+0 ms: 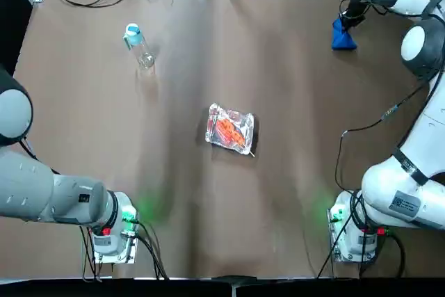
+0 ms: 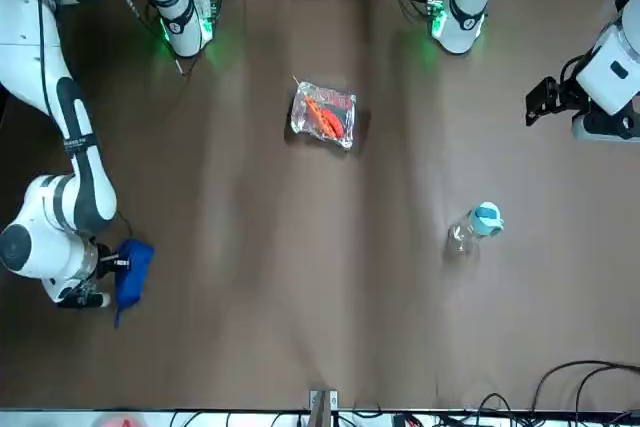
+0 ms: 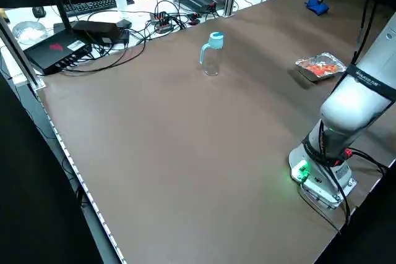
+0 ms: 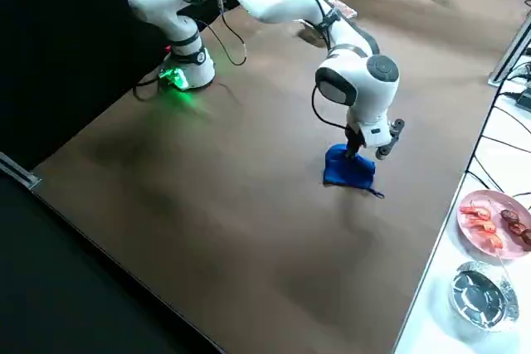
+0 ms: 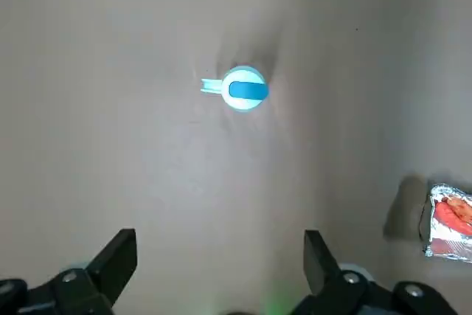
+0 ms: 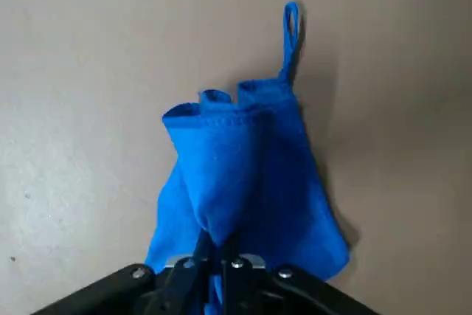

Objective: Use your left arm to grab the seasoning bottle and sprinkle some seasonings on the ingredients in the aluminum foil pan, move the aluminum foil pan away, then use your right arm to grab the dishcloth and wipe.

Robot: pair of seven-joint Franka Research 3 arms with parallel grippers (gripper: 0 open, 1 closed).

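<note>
Brown, faintly glossy tabletop [image 1: 181,234] is spreading before us, with cables and household things lying along its far edge. Near the far left, by the robot's sides, we are finding the seasoning bottle [image 3: 211,54], standing upright on its own: a clear body, a light blue cap and a handle at one side. Close to the middle, the foil pan [image 1: 214,110] is sitting flat, holding orange-red food pieces [image 1: 228,130]. We are looking down past the left gripper [image 5: 220,240], whose fingers are standing wide apart with nothing between them, above the tabletop on the bottle's side. At the far right, the right gripper [image 6: 216,240] is pinching the blue dishcloth [image 6: 221,175], its fingers closed on bunched fabric, a loop trailing from one corner. We are judging the bottle to be light, stiff and smooth, perhaps slippery, so we are favouring a level, moderate squeeze around the body just below the cap, keeping clear of the handle. We are expecting the foil to be crumpling easily, so its rim is calling for a gentle pinch, while the soft cloth is likely tolerating a firm one.
</note>
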